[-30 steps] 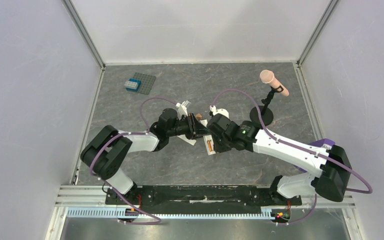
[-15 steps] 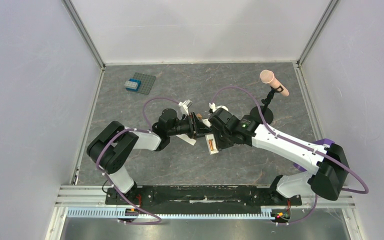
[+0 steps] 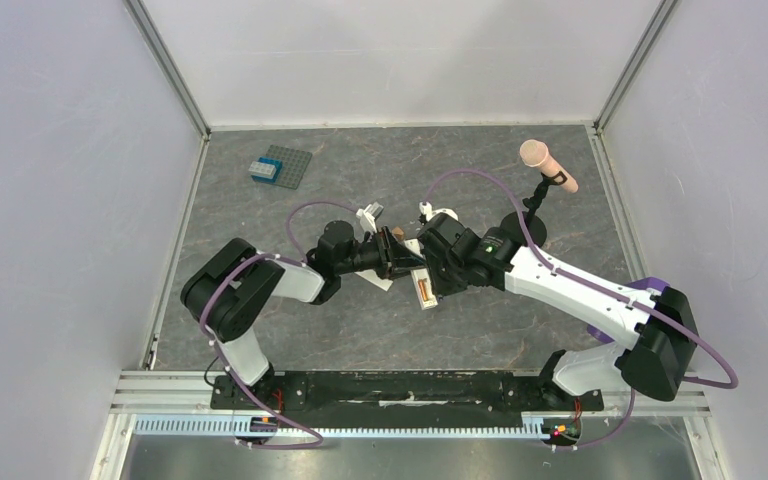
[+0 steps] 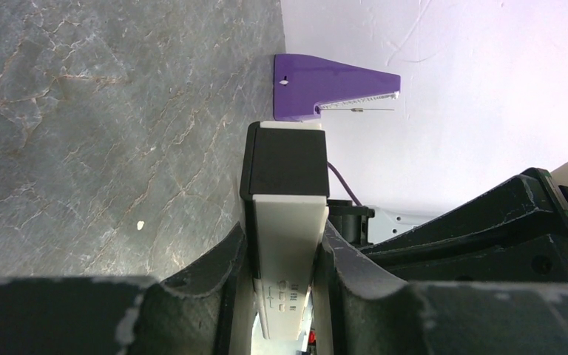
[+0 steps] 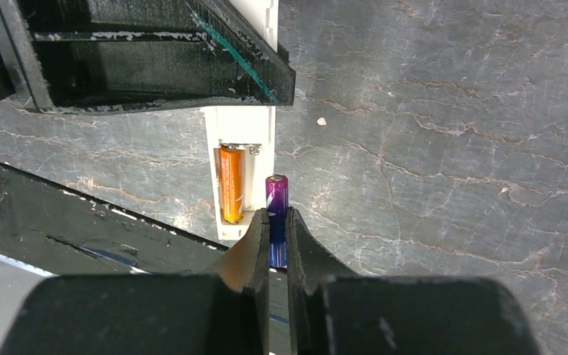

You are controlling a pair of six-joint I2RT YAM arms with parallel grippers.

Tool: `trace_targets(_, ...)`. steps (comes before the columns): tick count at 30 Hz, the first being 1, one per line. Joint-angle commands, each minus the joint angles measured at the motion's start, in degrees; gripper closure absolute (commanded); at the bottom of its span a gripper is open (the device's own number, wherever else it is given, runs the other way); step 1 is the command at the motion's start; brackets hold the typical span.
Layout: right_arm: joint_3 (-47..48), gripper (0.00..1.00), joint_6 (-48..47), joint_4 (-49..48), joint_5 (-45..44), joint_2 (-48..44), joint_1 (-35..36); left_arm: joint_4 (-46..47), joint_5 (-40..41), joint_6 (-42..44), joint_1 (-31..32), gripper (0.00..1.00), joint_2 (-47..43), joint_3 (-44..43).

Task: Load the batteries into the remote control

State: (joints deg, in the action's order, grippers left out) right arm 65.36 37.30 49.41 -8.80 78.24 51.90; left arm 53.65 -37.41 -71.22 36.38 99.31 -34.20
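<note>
The remote control (image 3: 412, 279), a slim cream-white bar, is held up above mid-table with its battery recess facing up at the near end. My left gripper (image 3: 397, 256) is shut on it; in the left wrist view the remote control (image 4: 287, 244) sits tight between both fingers. The orange-red battery (image 5: 231, 192) lies in the left slot of the recess. My right gripper (image 5: 277, 222) is shut on the dark blue battery (image 5: 276, 196), which points along the remote's right edge, just beside the empty slot. In the top view my right gripper (image 3: 426, 272) is against the remote.
A grey studded plate (image 3: 290, 163) with a blue brick (image 3: 263, 170) lies at the far left. A pink microphone (image 3: 548, 165) on a black stand is at the far right. A purple object (image 4: 333, 92) sits by the right wall.
The right gripper with the blue battery has moved only slightly, still beside the remote's recess. The left arm's elbow has shifted right while its gripper keeps hold of the remote.
</note>
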Motion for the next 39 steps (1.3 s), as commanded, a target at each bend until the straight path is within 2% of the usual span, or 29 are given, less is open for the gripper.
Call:
trace_targets(1,1.1,0.95,0.2,-2.1,1.3,-1.0,-0.1,5.5,0.9,-2.8,-0.1,0.98,0.9,0.1)
trace_targets(10,-0.1,0.95,0.2,-2.9,1.7,-1.1,-0.2,6.9,1.3,-4.0,-0.1,0.98,1.9,0.3)
trace_targets(24,0.1,0.87,1.0,-1.5,1.0,2.0,-0.4,9.9,0.5,-4.7,-0.3,0.98,2.2,1.8)
trace_targets(28,-0.1,0.82,1.0,-1.9,1.0,2.3,-0.7,11.1,0.5,-5.5,-0.3,0.98,2.5,1.9)
trace_targets(33,0.0,0.69,1.9,-2.9,2.3,1.9,-1.0,13.0,0.5,-6.8,-0.3,0.98,3.2,2.2)
trace_targets(39,0.7,0.66,3.0,-4.1,2.9,-0.4,-1.8,13.4,0.6,-7.2,-0.4,0.98,3.3,2.5)
